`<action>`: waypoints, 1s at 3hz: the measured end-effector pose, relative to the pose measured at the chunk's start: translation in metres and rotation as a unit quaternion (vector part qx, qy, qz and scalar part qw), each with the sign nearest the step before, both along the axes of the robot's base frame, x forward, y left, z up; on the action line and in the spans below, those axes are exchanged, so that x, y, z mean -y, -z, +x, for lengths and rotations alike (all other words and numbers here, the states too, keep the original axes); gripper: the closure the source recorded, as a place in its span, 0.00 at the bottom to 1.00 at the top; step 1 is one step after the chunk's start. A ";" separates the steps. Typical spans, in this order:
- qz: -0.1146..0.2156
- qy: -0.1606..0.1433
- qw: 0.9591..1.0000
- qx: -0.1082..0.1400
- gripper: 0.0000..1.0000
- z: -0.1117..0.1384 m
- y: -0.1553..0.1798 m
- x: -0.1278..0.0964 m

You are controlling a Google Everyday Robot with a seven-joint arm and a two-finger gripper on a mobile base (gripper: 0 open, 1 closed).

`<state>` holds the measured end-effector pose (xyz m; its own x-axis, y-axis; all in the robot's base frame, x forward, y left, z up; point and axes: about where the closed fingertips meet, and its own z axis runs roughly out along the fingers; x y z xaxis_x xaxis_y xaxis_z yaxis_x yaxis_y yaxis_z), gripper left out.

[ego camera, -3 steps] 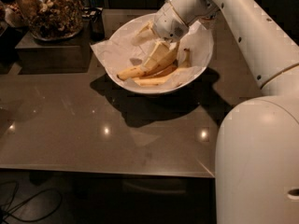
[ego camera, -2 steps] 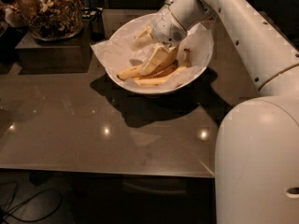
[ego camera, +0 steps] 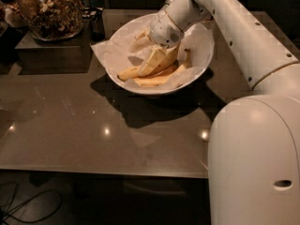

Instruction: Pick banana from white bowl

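Note:
The white bowl (ego camera: 197, 67) with crinkled white paper lining stands on the dark table at the upper middle. Several yellow bananas lie in it. One banana (ego camera: 151, 64) leans tilted, its upper end right under my gripper (ego camera: 161, 45). The gripper reaches down into the bowl from the upper right and is touching or almost touching that banana. Paler bananas (ego camera: 152, 81) lie flat below it near the bowl's front wall. The gripper's tip is partly hidden against the bananas and paper.
A glass jar of brown snacks (ego camera: 47, 11) stands on a dark box (ego camera: 51, 53) at the back left. My white arm (ego camera: 243, 41) crosses the right side, and my base (ego camera: 255, 163) fills the lower right. The table's front edge (ego camera: 103, 171) runs along the bottom.
The gripper has stayed in the bowl over the bananas, with only a slight shift of the wrist. The bananas and bowl are in the same place.

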<state>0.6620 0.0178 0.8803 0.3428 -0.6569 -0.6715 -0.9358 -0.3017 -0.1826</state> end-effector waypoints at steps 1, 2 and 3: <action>-0.003 0.002 1.000 0.009 0.37 0.007 -0.002 0.001; -0.001 0.004 1.000 -0.002 0.37 0.006 0.007 0.002; 0.001 0.005 1.000 -0.012 0.36 0.004 0.016 0.002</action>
<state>0.6656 0.0161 0.8645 0.3201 -0.6591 -0.6805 -0.9428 -0.2920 -0.1607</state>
